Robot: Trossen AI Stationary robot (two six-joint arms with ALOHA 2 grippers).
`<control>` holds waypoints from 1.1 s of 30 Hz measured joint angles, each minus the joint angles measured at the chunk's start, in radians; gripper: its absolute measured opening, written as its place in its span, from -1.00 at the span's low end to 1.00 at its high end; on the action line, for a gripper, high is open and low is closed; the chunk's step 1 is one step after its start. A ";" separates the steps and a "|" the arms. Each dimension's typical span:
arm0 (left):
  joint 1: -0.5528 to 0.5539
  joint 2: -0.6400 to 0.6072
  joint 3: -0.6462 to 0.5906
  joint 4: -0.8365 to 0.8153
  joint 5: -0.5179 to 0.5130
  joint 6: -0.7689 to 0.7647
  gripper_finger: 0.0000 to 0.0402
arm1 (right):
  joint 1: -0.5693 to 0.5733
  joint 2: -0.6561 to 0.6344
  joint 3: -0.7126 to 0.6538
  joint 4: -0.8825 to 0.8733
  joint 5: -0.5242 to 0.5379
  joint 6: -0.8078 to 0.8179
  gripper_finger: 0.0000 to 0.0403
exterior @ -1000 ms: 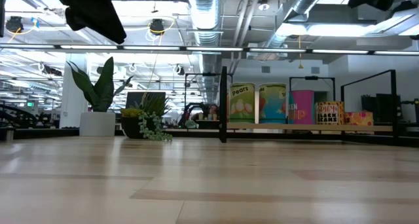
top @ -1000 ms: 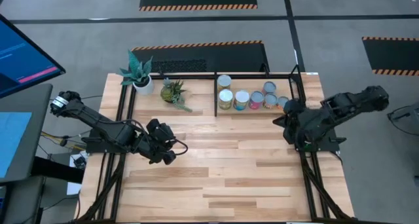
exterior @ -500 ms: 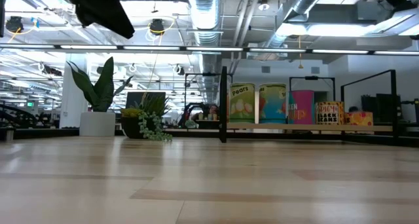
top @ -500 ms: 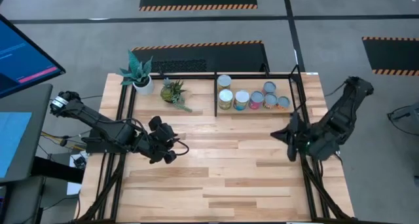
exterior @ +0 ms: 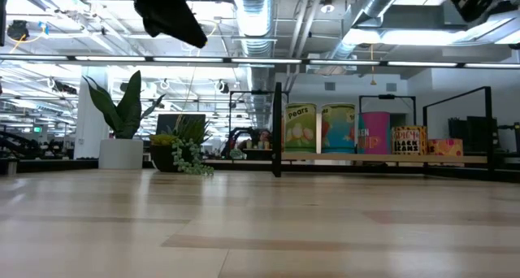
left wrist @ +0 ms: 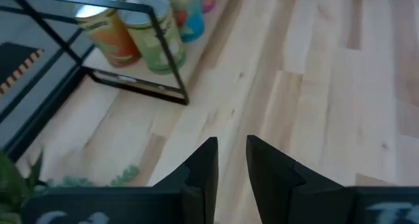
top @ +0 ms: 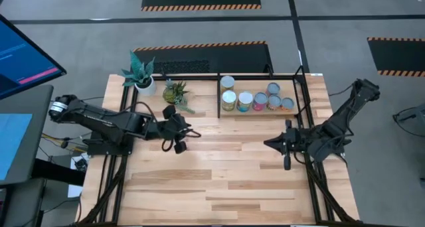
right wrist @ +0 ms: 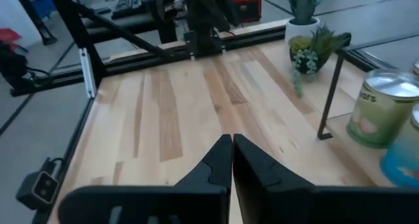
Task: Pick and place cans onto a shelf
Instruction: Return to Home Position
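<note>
Several cans [top: 255, 98] stand upright on their bases in the shelf [top: 260, 75], a black-barred bay at the table's far right. They also show in the low view [exterior: 339, 129], the left wrist view [left wrist: 154, 29] and the right wrist view [right wrist: 380, 109]. My left gripper [top: 178, 137] hovers over the table left of centre, its fingers a narrow gap apart [left wrist: 230, 152] and empty. My right gripper [top: 275, 146] hovers near the right side, in front of the shelf, shut [right wrist: 232, 142] and empty.
Two small potted plants [top: 143, 75] [top: 175, 92] stand at the far left, next to the shelf's left post [top: 219, 97]. Black frame bars run along the table's left side [top: 123, 121] and right side [top: 312, 180]. Bare wood lies between the arms [top: 226, 160].
My left gripper has swung out toward the table's right and far edge, toward the shelf. My right gripper has drawn back from the cans toward the near edge and the table's middle, turning to point left. The cans have not moved.
</note>
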 joint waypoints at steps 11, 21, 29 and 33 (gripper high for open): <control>0.108 -0.086 -0.325 0.500 0.210 0.084 -0.65 | -0.148 -0.008 0.000 0.019 -0.160 -0.223 -0.81; 0.225 -0.354 -0.461 0.566 0.288 0.104 -0.65 | -0.301 -0.096 -0.340 0.570 -0.311 -0.419 -0.81; 0.262 -0.423 -0.676 0.860 0.316 0.106 -0.65 | -0.464 -0.208 -0.561 0.816 -0.516 -0.415 -0.81; 0.277 -0.433 -0.770 0.983 0.311 0.074 -0.65 | -0.560 -0.214 -0.575 0.794 -0.599 -0.423 -0.81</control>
